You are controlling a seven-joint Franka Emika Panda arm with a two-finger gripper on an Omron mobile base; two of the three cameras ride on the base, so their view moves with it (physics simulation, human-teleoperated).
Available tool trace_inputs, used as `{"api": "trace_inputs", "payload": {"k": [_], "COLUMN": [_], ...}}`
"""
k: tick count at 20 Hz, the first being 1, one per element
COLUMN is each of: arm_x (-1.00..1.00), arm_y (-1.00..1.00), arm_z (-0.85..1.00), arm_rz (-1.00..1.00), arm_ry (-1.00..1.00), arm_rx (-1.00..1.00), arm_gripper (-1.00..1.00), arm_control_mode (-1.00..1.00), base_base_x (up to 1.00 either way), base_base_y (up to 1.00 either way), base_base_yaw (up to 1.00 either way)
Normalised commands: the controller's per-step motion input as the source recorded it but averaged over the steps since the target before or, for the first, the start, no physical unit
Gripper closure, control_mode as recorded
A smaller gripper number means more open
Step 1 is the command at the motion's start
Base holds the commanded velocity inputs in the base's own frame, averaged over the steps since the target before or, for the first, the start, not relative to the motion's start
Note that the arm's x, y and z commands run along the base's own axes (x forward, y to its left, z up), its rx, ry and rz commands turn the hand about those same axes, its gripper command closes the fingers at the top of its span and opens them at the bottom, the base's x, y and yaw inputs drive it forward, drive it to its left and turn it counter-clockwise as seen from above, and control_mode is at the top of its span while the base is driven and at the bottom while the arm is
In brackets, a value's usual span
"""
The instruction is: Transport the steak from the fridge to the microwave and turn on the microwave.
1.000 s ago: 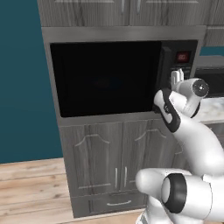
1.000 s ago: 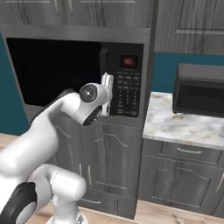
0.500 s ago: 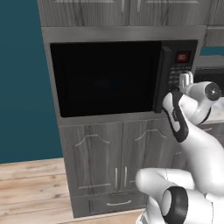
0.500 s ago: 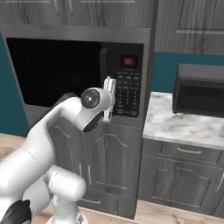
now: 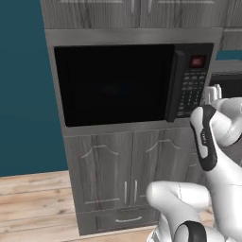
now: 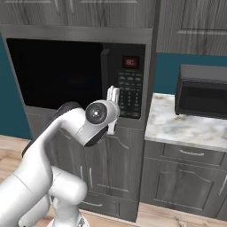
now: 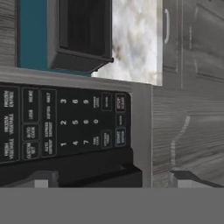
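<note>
Since a second ago my gripper (image 6: 113, 94) has shifted slightly down by the keypad of the microwave (image 5: 118, 85), fingers parted, holding nothing. Door's shut, steak not visible, presumably inside; start-press step, so next I need a tip lined onto the start button.

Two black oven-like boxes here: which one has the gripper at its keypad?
The built-in microwave with the red display; the gripper is by its keypad. The other box sits on the marble counter.
</note>
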Motion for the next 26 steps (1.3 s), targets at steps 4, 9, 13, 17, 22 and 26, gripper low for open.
{"api": "trace_inputs", "payload": {"k": [4,9,13,17,22,26], "arm_x": [-0.37,-0.19,-0.08,0.01,0.04,0.13], "arm_y": [-0.05,0.00,0.00,0.00,0.08,0.10], "arm_z": [-0.16,-0.15,-0.21,-0.24,-0.07,-0.07], "arm_rz": [0.01,0.01,0.01,0.04,0.09,0.14], "arm_ry": [-0.03,0.00,0.00,0.01,0.00,0.00], "arm_rx": [0.04,0.07,0.11,0.12,0.10,0.04], "arm_gripper": [-1.00,-1.00,-1.00,-1.00,-1.00,-1.00], "arm_control_mode": [-1.00,-1.00,-1.00,-1.00,-1.00,-1.00], "base_base_x": [0.00,0.00,0.00,0.00,0.00,0.00], "base_base_y": [0.00,0.00,0.00,0.00,0.00,0.00], "base_base_yaw": [0.00,0.00,0.00,0.00,0.00,0.00]}}
